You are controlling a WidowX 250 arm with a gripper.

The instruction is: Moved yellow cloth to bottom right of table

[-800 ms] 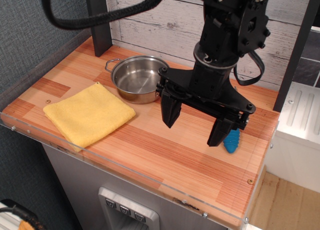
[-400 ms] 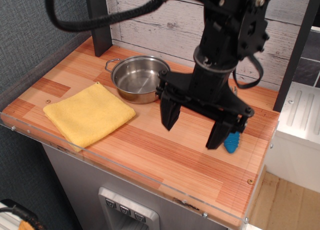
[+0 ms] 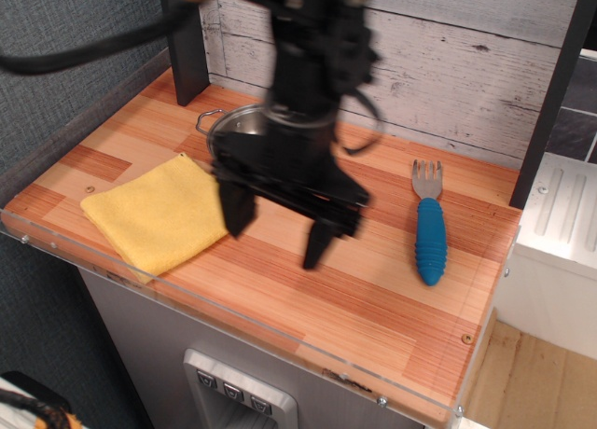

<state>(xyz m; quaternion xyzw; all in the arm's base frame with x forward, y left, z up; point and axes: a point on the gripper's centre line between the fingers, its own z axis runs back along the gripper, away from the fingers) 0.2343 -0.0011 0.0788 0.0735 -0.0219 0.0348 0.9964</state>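
The yellow cloth lies flat and folded at the front left of the striped wood table. My black gripper hangs open above the table's middle, just right of the cloth. One finger is over the cloth's right corner and the other is over bare wood. It holds nothing. The image of the arm is motion-blurred.
A steel pan stands behind the cloth, mostly hidden by my arm. A fork with a blue handle lies at the right. A dark post stands at the back left. A clear acrylic edge runs along the front.
My arm has swung left from over the fork to the middle of the table, next to the cloth. The fork now shows fully. The cloth has not moved.
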